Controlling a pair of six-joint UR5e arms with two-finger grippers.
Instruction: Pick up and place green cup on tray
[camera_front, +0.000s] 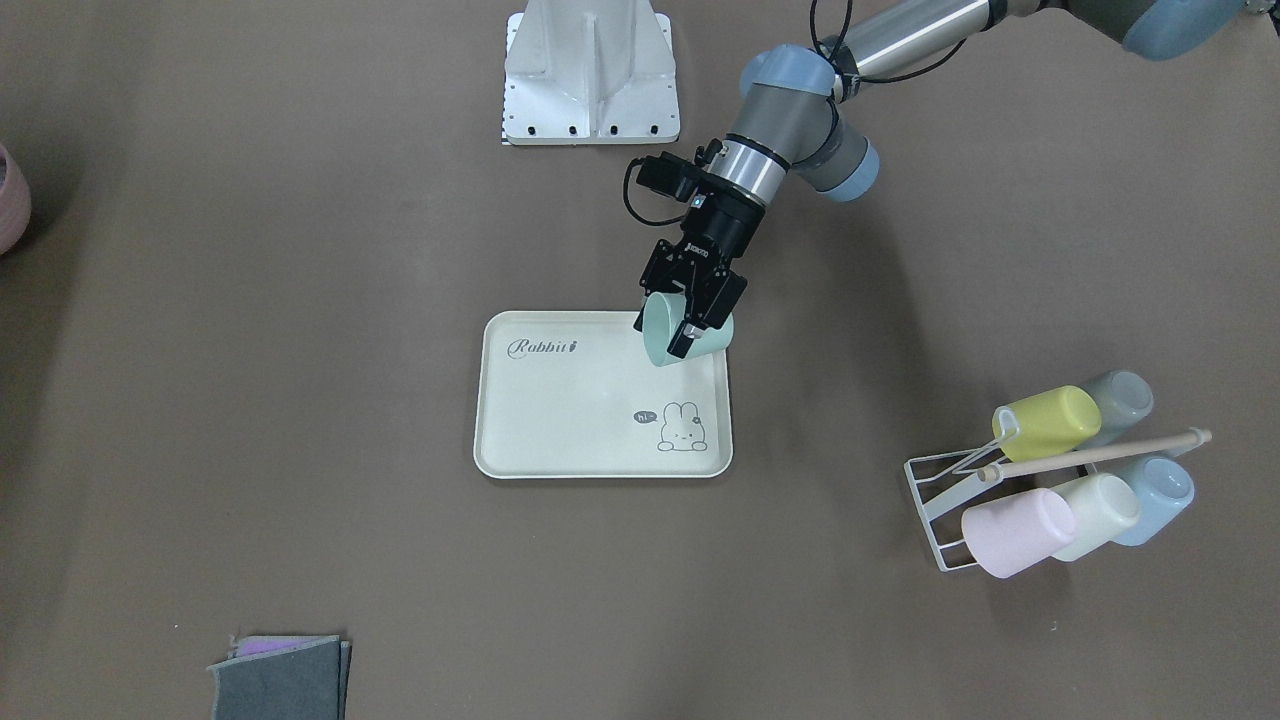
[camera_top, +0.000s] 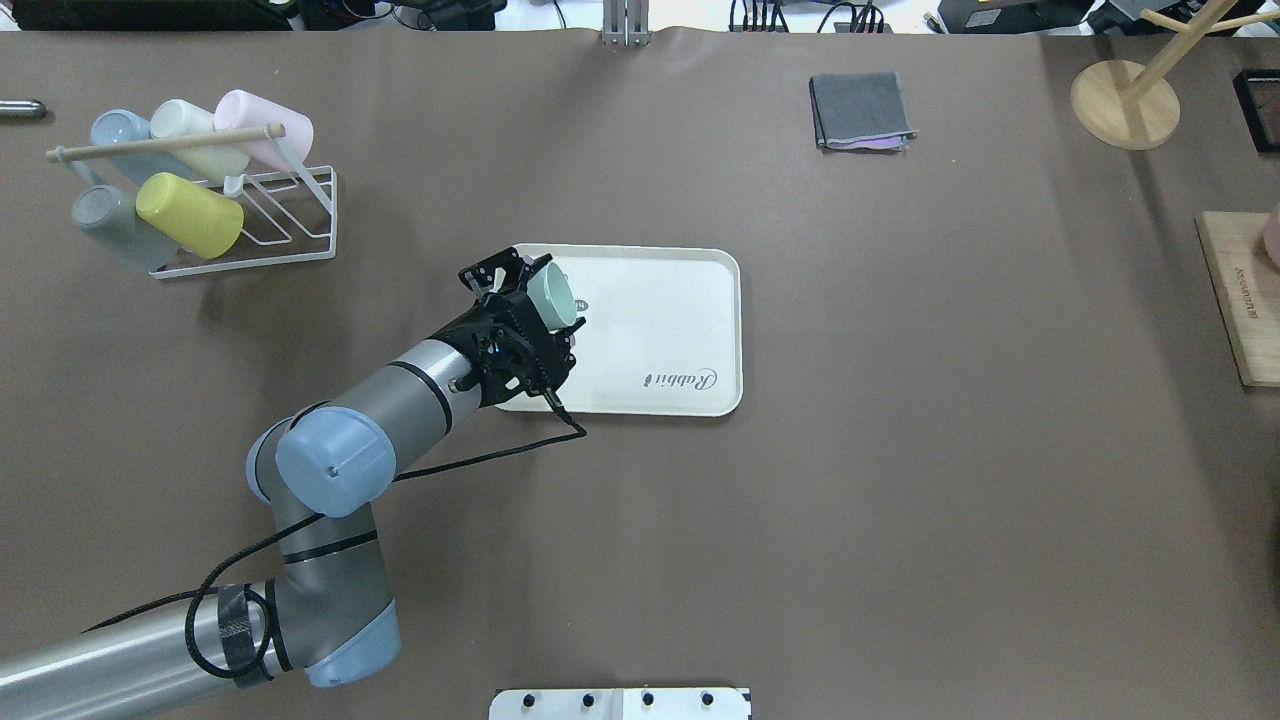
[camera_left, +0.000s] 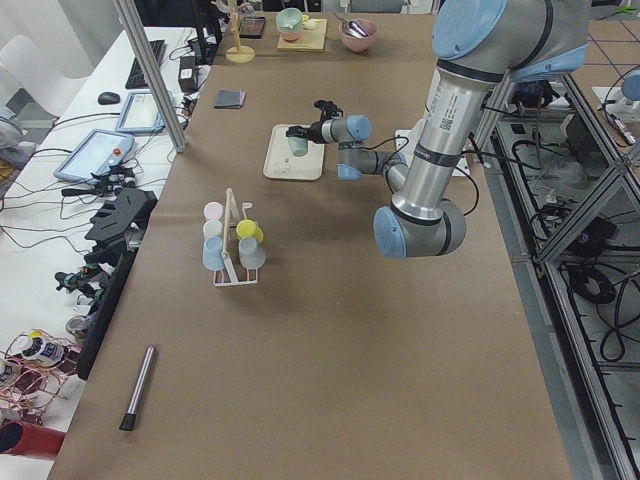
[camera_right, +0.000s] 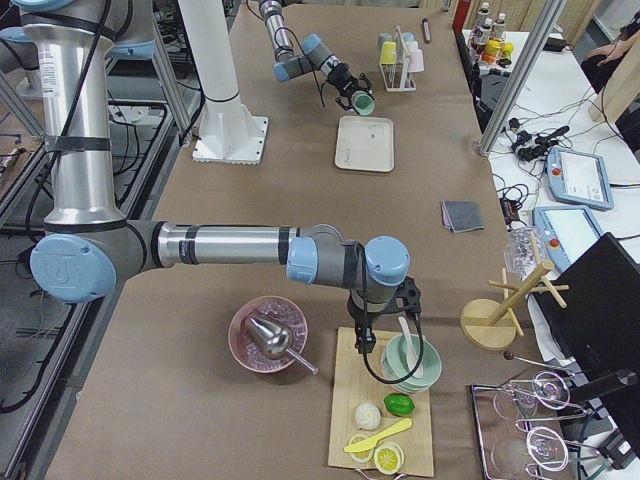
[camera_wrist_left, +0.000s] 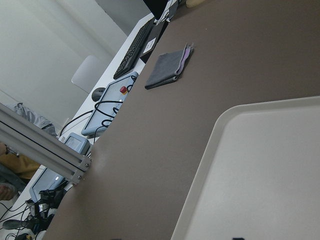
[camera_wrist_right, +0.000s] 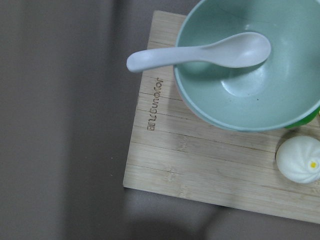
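My left gripper (camera_front: 672, 325) is shut on the pale mint green cup (camera_front: 657, 332), which is tilted on its side with its mouth open to view in the overhead view (camera_top: 550, 293). It holds the cup over the corner of the cream "Rabbit" tray (camera_front: 560, 420) nearest the arm. I cannot tell whether the cup touches the tray. The left wrist view shows the tray (camera_wrist_left: 265, 170), not the cup. My right gripper (camera_right: 372, 325) shows only in the exterior right view, above a wooden board, and it is open.
A white wire rack (camera_front: 940, 500) holds yellow, pink, cream, blue and grey cups. A folded grey cloth (camera_top: 860, 110) lies beyond the tray. A mint bowl (camera_wrist_right: 250, 65) with a white spoon and a bun sit on the wooden board (camera_wrist_right: 200, 160).
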